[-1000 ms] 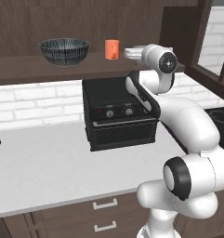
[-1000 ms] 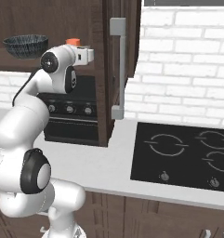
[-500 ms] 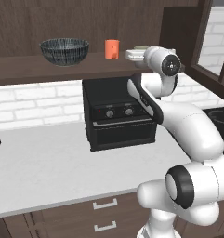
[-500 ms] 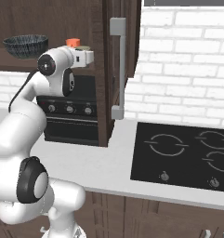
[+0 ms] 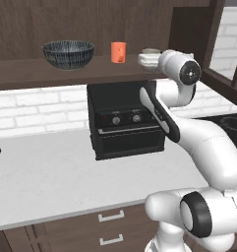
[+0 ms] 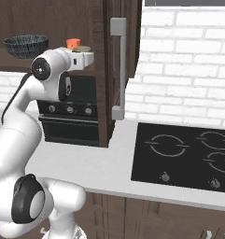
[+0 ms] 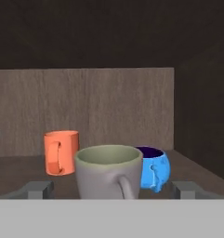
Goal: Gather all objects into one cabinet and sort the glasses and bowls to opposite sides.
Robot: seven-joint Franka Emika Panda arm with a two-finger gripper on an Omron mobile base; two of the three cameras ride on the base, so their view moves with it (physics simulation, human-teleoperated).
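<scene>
With my pincer (image 7: 111, 188) spread wide around the grey-beige mug (image 7: 108, 172) on the cabinet shelf (image 5: 66, 69), orange cup (image 7: 61, 152) and blue item (image 7: 153, 167) just beyond, I judge glasses grouped here, bowl (image 5: 68, 53) far aside.

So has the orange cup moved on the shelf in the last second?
No. In the left base view the orange cup sits at the same spot on the shelf, the same gap right of the bowl.
</scene>
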